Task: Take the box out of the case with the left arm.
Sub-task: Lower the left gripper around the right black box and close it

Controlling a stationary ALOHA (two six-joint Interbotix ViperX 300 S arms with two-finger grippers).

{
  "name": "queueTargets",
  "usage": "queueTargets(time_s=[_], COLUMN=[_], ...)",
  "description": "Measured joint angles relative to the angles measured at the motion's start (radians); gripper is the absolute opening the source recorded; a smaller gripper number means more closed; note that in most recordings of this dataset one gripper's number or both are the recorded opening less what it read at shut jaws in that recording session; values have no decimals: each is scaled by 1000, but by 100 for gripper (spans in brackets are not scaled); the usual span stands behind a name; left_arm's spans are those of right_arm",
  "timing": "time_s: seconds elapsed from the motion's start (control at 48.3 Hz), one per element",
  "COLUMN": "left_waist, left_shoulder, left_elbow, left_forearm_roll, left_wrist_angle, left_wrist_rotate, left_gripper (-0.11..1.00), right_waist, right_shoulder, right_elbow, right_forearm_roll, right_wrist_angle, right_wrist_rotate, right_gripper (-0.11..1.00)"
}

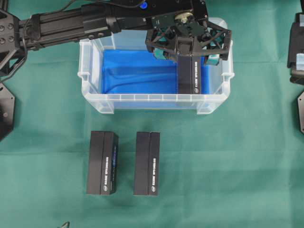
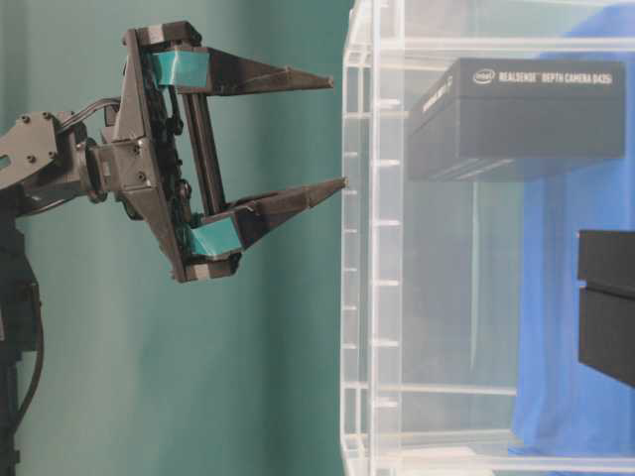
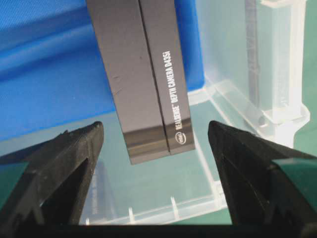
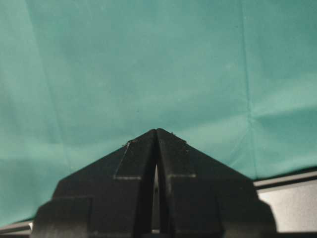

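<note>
- Clear plastic case (image 1: 95, 99) is sitting on the green cloth (image 1: 228, 156) at the far middle of the table, with a blue sheet (image 1: 133, 76) lining its bottom.
- One black box (image 1: 190, 76) is lying inside the case at its right end, long side running near to far, white lettering facing up.
- Left arm (image 1: 61, 23) is reaching in from the far left across the case; the left claw (image 1: 189, 50) is hanging directly above the far part of that box.
- Left claw is standing spread wide: in the wrist view its two black fingers (image 3: 59, 163) are flanking the box (image 3: 143, 74) on either side with clear gaps, touching nothing.
- Teal pads (image 2: 179, 67) are showing at the finger roots in the table-level view, with the tips pointing toward the case wall (image 2: 372, 248).
- Two more black boxes are lying outside the case on the near cloth, side by side: one on the left (image 1: 101, 163), one on the right (image 1: 147, 163).
- Right claw (image 4: 156, 133) is pressed together, fingertips meeting, over bare green cloth.
</note>
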Motion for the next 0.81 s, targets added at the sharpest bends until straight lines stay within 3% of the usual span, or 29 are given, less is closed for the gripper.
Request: queueTargets(time_s=[0.807], left_waist=[0], left_shoulder=[2], left_elbow=[0], left_forearm_roll=[-2], left_wrist_angle=[0], left_wrist_rotate=[-31], left_gripper=[84], right_waist=[0], right_shoulder=[3], right_elbow=[2], right_forearm_roll=[-2], right_wrist_angle=[0], right_wrist_rotate=[0], right_gripper=[0])
